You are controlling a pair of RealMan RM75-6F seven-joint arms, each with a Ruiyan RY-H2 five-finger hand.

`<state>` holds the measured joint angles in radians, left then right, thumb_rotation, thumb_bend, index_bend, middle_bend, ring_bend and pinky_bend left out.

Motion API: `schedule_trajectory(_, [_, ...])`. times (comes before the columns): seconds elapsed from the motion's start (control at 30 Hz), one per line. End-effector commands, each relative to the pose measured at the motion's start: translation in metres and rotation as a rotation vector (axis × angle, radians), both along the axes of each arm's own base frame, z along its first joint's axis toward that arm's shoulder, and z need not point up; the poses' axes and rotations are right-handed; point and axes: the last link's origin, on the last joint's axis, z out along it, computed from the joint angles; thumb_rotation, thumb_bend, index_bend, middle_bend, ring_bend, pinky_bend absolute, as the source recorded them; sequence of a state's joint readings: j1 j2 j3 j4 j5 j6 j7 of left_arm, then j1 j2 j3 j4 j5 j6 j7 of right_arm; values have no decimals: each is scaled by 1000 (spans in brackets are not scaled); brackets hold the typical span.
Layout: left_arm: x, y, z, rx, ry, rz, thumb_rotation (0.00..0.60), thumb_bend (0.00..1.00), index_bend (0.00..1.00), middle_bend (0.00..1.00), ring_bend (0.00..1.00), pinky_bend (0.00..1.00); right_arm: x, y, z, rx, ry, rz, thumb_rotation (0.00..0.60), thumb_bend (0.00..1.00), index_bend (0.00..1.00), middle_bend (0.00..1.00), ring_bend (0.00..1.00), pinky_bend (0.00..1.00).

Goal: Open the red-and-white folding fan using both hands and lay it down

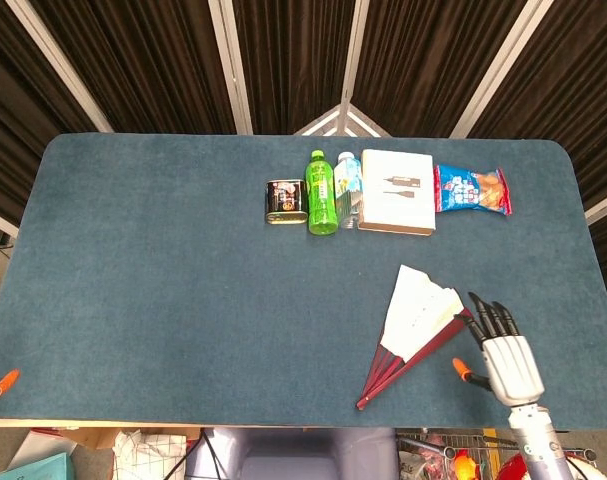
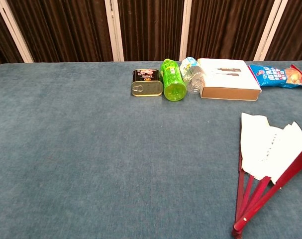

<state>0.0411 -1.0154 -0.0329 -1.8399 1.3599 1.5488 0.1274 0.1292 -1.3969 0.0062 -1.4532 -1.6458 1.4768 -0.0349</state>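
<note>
Just left of the right robot hand [image 1: 505,352] — fingers spread, holding nothing — lies the part-open fan [image 1: 415,328].

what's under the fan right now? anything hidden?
The fan lies flat, partly spread, on the blue table cover; only cover shows around it. Whatever its paper covers can't be seen. The right robot hand sits beside its red outer rib.

In the head view the right hand [image 1: 505,355] hovers low at the right, palm down, its dark fingers [image 1: 491,318] stretched forward and slightly apart, holding nothing. Its orange-tipped thumb [image 1: 464,370] sticks out to the side. The wrist and forearm [image 1: 536,440] run down out of frame. Of the left hand only an orange fingertip [image 1: 5,379] shows at the far left edge.
</note>
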Motion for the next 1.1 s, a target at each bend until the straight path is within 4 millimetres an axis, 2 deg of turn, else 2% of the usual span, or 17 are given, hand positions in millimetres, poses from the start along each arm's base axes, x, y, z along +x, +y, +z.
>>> schedule_trajectory(0.03, [-1,0,0,-2,1,6,600,195,78,0,0,0,4,1,-16,23,0,25,600,253,272,47,138,112])
schedule_trajectory(0.23, [0,0,0,-4,5,5,600,194,78,0,0,0,4,2,-44,59,-11,47,600,252,272,47,142,112])
schedule_trajectory(0.53, [-1,1,-1,-7,14,19,600,194,78,0,0,0,-8,-7,-70,96,30,48,600,252,272,47,142,112])
schedule_trajectory(0.8, [-1,0,-2,-6,18,23,600,195,78,0,0,0,-15,-11,-74,87,38,54,600,252,272,47,142,112])
schedule_trajectory(1.1, [-1,-1,-3,-7,23,26,600,195,78,0,0,0,-22,-9,-69,74,41,46,600,252,304,46,142,112])
